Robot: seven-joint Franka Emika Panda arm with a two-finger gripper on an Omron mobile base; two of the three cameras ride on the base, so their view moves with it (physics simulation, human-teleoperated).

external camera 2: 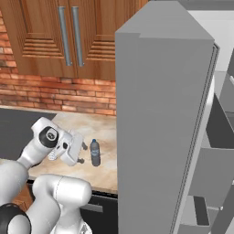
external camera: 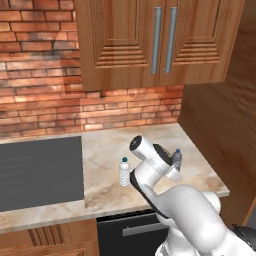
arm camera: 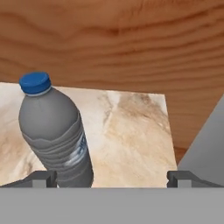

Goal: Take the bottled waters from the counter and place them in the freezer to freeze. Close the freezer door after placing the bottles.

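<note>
Surroundings: wooden side panel (arm camera: pixel 131 39) rising behind the desk (external camera: pixel 110 145), open grey freezer door (external camera 2: pixel 160 137) standing to the right | Bottles: clear bottle (external camera: pixel 124 172) standing upright on the desk, apart from the grey bottle (arm camera: pixel 54 131), which is standing just inside the left fingertip (arm camera: pixel 39 178) | End effector (arm camera: pixel 111 179): fingers spread wide, gripping nothing.

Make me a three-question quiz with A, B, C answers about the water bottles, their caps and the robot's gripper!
1. Where do both bottles stand?
A. on the counter
B. in the freezer
C. on the dark panel

2. What colour is the grey bottle's cap?
A. red
B. blue
C. green

3. How is the gripper?
A. shut on a bottle
B. shut on nothing
C. open

Answers:
1 A: the clear bottle and the grey bottle stand upright on the counter.
2 B: the grey bottle wears a blue cap.
3 C: the gripper has its fingertips wide apart, the grey bottle beside one of them, not gripped.
</note>
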